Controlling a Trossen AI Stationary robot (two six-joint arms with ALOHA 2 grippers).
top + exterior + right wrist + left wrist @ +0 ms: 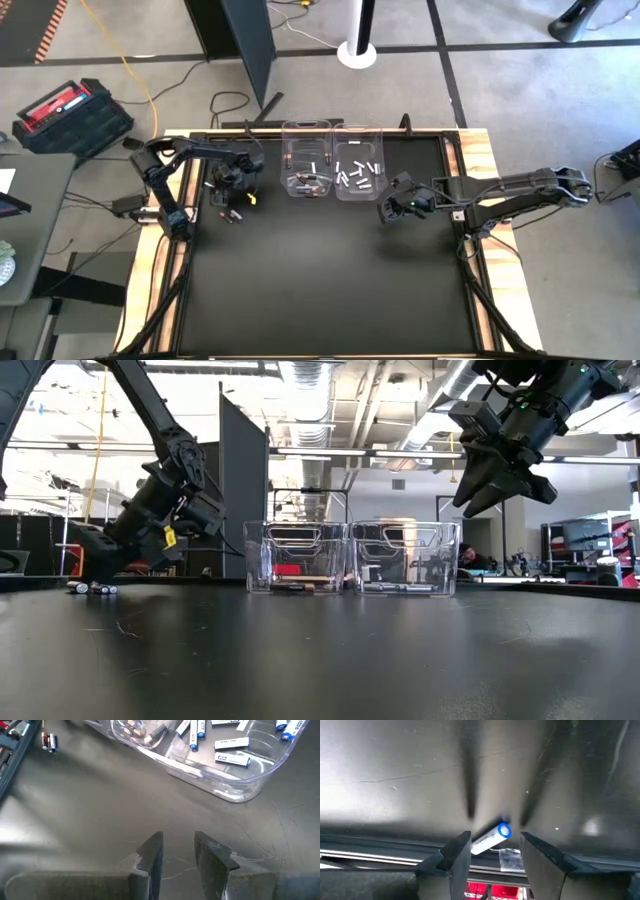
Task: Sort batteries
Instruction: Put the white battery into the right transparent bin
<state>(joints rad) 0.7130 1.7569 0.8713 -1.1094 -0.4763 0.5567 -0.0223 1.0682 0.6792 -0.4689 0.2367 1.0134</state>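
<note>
The left gripper's (491, 851) fingers (456, 851) are standing apart on either side of a white battery (490, 838) with a blue end, which is lying between their tips without being clamped. That gripper (232, 180) is reaching down to the worktop (320, 280) just left of the two clear bins (332, 160). A few loose batteries (231, 215) are resting on the worktop just below it.

The right gripper's (178, 845) fingers (151, 851) are sitting slightly apart and holding nothing. This gripper (390, 210) is hovering above the worktop, just right of the bins.

Dark copper-toned batteries (305, 182) are lying in the left bin (306, 135), and white batteries (358, 172) are lying in the right bin (359, 135). The two bins are touching side by side near the worktop's far edge.
</note>
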